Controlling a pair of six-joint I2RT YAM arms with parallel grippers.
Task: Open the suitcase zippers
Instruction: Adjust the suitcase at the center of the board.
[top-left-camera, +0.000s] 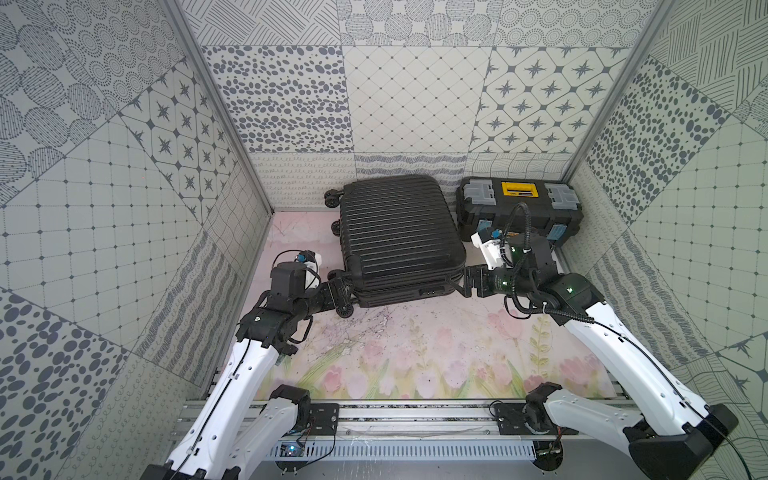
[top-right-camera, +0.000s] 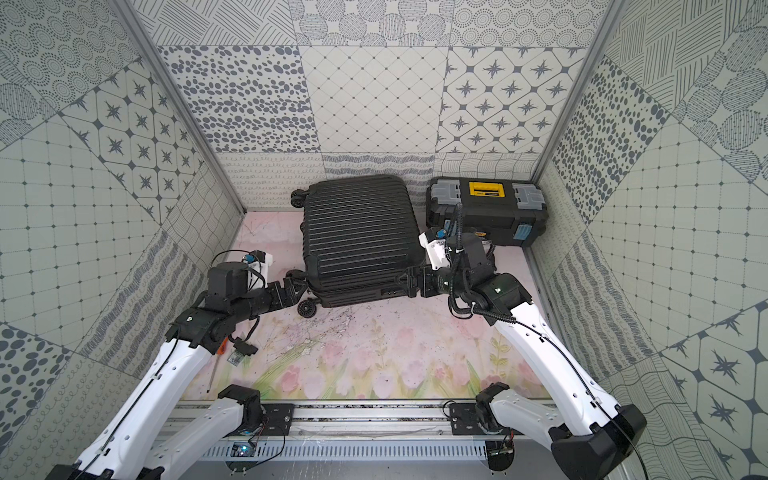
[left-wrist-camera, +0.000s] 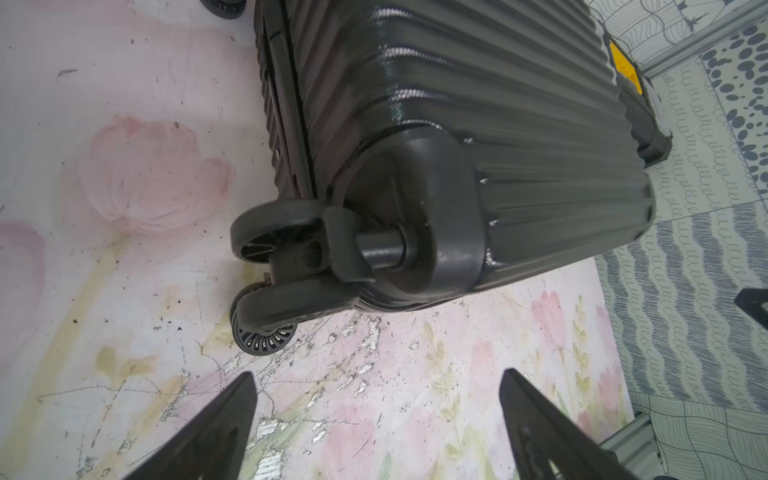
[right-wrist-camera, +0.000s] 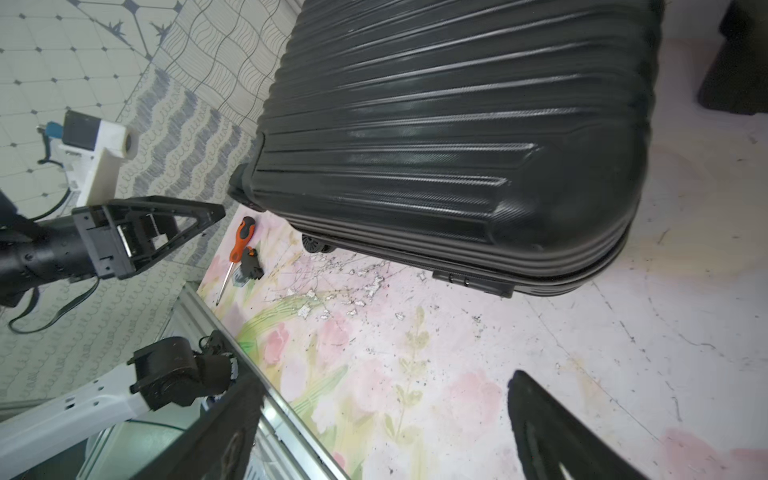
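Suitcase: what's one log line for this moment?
suitcase: flat, closed | left gripper: open, empty, near wheel | right gripper: open, empty, near other corner

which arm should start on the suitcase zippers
Right, probably: the right gripper hangs open by the suitcase corner nearest the side lock, where the unseen zipper pulls likely sit; the left gripper faces a wheel corner.

1. One black suitcase, with four wheels showing in both top views.
2. One black toolbox.
3. One orange-handled screwdriver.
4. Two pincers: the left pincer and the right pincer.
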